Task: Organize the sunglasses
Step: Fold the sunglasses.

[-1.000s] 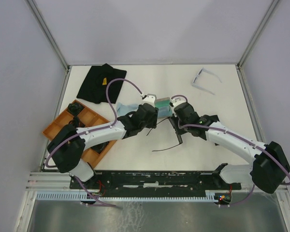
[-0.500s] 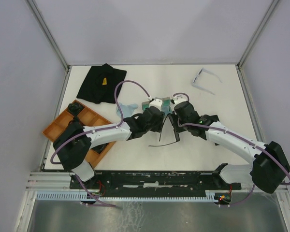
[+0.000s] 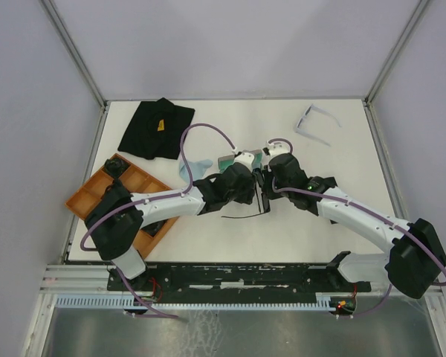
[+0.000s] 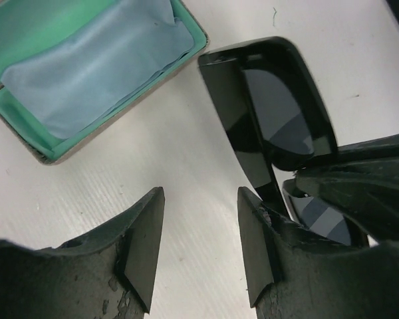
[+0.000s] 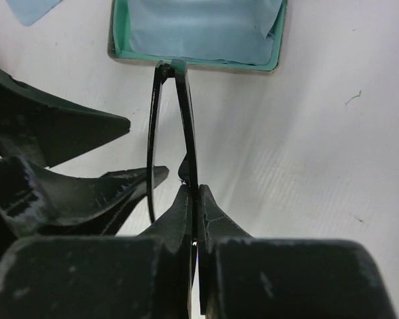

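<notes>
My right gripper (image 5: 195, 193) is shut on the black sunglasses (image 5: 185, 126), holding the frame edge-on well above the table in front of the open case (image 5: 196, 33). From above, the black pair (image 3: 263, 199) hangs under the right gripper (image 3: 266, 180) with one temple sticking out to the left. The left gripper (image 4: 199, 197) is open with bare table between its fingers, and its right finger (image 4: 253, 226) sits against the dark-lensed frame (image 4: 279, 113). The pale lavender sunglasses (image 3: 313, 123) lie unfolded at the back right, far from both grippers.
The open case (image 3: 233, 160) has a teal lining and a light blue cloth (image 4: 93, 63) inside. Another blue cloth (image 3: 192, 167) lies to its left. A black pouch (image 3: 154, 126) is at the back left. An orange compartment tray (image 3: 126, 186) sits at the left edge.
The left gripper has moved right, up beside the black sunglasses. The sunglasses' loose temple has swung closer to the frame. The right gripper has kept its hold.
</notes>
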Motion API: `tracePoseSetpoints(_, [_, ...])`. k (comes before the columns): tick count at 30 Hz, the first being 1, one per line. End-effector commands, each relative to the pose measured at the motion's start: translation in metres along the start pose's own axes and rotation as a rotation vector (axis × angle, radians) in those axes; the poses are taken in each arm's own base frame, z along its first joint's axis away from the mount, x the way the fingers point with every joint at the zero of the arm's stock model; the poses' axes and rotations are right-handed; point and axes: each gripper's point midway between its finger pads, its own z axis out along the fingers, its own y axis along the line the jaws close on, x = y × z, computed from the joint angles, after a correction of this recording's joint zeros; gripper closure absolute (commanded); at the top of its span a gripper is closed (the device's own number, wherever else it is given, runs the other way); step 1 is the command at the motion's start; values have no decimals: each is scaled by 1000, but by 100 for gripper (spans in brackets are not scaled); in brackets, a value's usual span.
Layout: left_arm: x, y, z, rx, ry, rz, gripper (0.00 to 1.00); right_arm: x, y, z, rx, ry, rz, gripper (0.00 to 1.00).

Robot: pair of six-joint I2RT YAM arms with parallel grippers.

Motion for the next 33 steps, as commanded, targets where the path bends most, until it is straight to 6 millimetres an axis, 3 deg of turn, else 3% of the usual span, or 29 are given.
tracePoseSetpoints(1, [-26, -27, -1, 80, -58, 9, 45, -28, 24, -1, -101, -82, 51, 100])
tracePoseSetpoints(10, [-39, -28, -7, 81, -93, 20, 45, -23, 20, 1, -78, -68, 49, 100])
tracePoseSetpoints(15, [-64, -8, -39, 8, -199, 18, 45, -21, -11, -1, 80, -85, 47, 100])
tracePoseSetpoints(19, [-76, 11, -68, -39, -269, 14, 45, -31, -39, -3, 220, -105, 48, 100])
tracePoseSetpoints(27, [-49, 16, -93, 18, -228, -8, 46, -86, -75, -25, 372, -270, 195, 100])
tracePoseSetpoints(33, [-30, 9, -93, 73, -222, -7, 46, -115, -72, -45, 310, -366, 294, 100])
